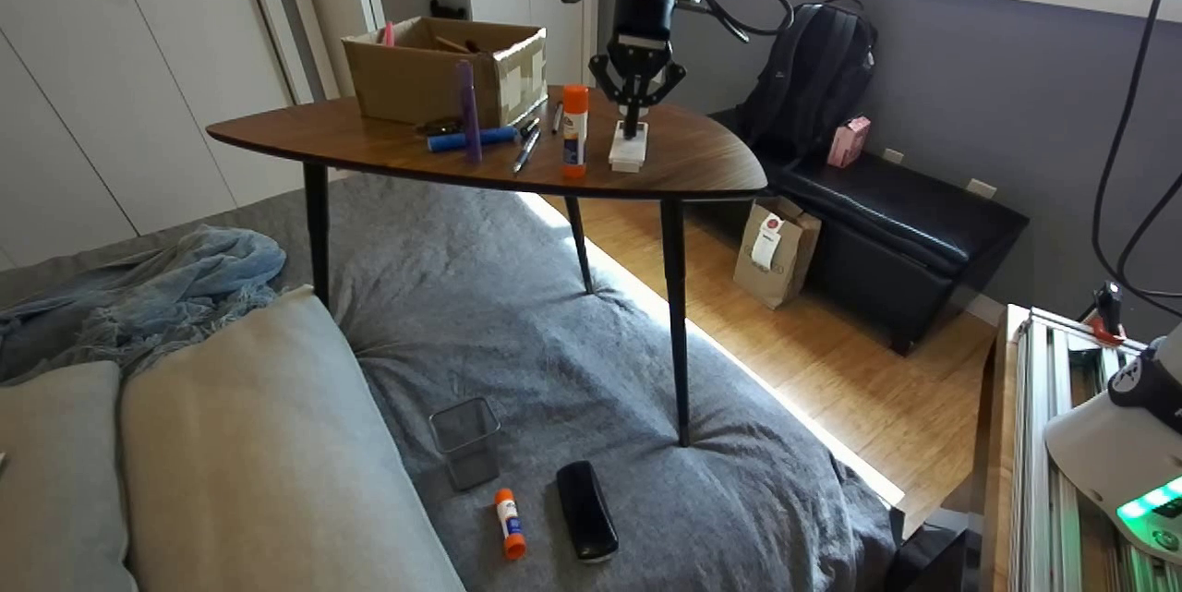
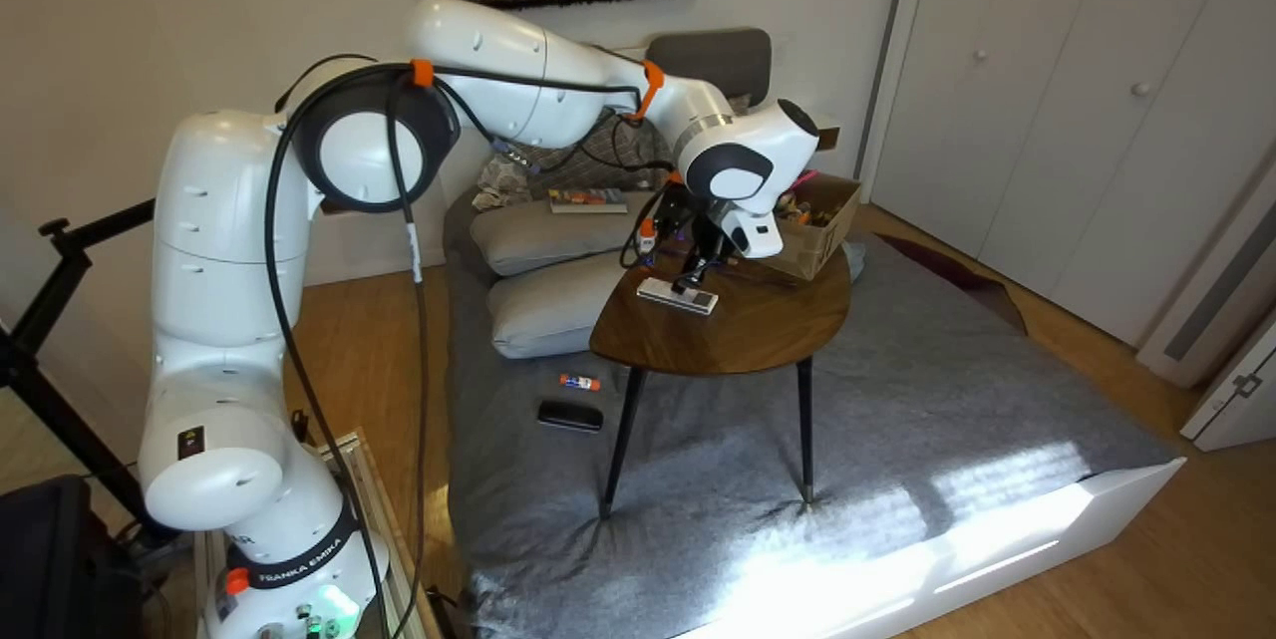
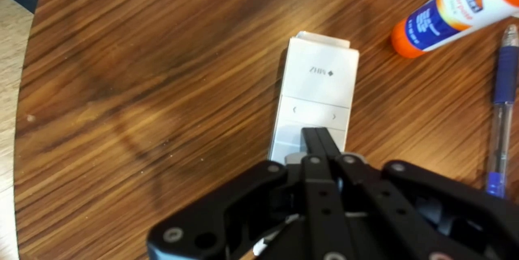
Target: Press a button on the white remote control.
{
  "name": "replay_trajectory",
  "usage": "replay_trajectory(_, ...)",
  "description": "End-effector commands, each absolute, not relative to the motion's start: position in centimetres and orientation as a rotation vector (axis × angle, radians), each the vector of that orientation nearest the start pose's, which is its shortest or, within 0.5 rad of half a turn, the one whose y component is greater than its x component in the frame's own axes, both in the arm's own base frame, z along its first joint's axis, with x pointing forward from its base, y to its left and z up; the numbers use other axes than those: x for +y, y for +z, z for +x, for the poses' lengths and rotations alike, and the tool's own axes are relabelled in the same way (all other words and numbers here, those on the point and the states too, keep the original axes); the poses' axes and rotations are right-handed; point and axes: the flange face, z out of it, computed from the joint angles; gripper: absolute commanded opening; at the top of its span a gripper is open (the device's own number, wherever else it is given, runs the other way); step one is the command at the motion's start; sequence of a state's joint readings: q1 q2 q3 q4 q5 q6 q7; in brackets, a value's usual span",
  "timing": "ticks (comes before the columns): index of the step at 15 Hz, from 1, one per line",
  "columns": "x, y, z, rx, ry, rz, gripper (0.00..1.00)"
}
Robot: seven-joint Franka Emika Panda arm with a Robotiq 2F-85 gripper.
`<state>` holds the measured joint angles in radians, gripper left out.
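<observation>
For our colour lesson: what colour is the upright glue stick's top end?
The top end is orange, best seen in an exterior view.

In an exterior view, 11 o'clock from the middle, there's a cardboard box (image 1: 420, 89) on the wooden table (image 1: 305, 128), pink thing (image 1: 389, 35) poking out, plus a glue stick (image 1: 574, 132) standing upright near 12. Black backpack (image 1: 808, 75) at 2, paper bag (image 1: 776, 259) at 3. Down on the grey bedding (image 1: 517, 324): see-through dark container (image 1: 468, 458) at 7, black oblong thing (image 1: 586, 511) at 6, another glue stick (image 1: 510, 523) just beside it.
</observation>
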<state>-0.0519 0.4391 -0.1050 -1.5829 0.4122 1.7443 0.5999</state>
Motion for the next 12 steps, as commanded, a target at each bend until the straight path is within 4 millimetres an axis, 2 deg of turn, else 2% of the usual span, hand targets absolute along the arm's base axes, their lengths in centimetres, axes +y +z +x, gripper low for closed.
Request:
replay_trajectory(1,-5.7,37.4,65.3,1.227,0.487,-2.534,0.0)
replay_trajectory(6,-6.8,38.9,64.8,1.249,0.454,-2.512,0.0)
replay_trajectory(12,-7.5,38.9,64.8,1.255,0.452,-2.498,0.0)
